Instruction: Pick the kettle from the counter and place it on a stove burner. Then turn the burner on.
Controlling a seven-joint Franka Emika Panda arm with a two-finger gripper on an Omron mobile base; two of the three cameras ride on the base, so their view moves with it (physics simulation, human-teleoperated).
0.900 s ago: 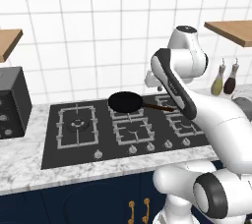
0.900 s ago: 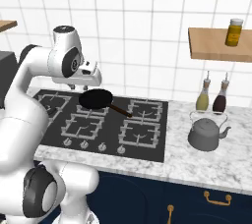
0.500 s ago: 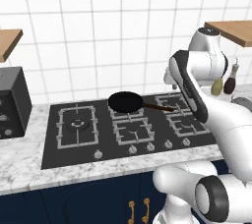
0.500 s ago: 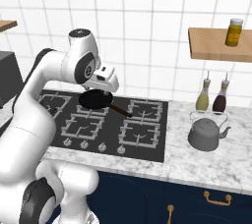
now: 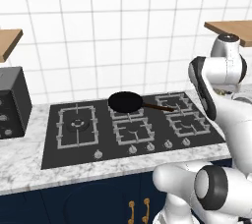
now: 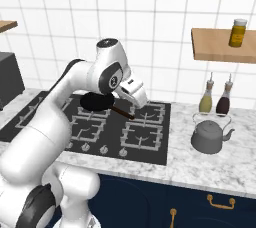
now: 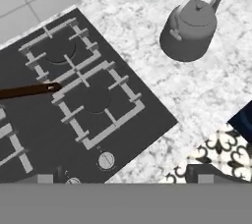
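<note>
Grey metal kettle [image 6: 210,137] sits on the marble counter [image 6: 210,169], off to the side of the pincer [image 6: 136,95], past the hob edge; nothing touching it. In the hand view the kettle [image 7: 190,30] is up and to the right of centre, upright, lid on, wire handle arched over it.

Around it: two bottles, one olive [image 6: 205,100] and one dark [image 6: 223,101], stand against the tiles just behind the kettle, near but apart from it. Wooden shelf [image 6: 223,44] with a yellow jar [image 6: 237,32] hangs above them. Black frying pan [image 6: 97,102] sits on a rear burner behind the pincer, its brown handle [image 7: 29,90] pointing toward the right-hand burners. Hob [image 5: 128,128] lies below the pincer; knobs run along its front strip.

Room: bare marble between hob edge and kettle, and in front of the kettle up to the counter lip. Big burner [image 5: 78,125] on the far side of the hob from the kettle carries nothing. Black box [image 5: 12,102] stands on the counter beyond that end.

Arm: elbow raised high, forearm angled down over the right-hand burners, hand camera looking down at hob corner and counter. Pincer apart, holding nothing.
</note>
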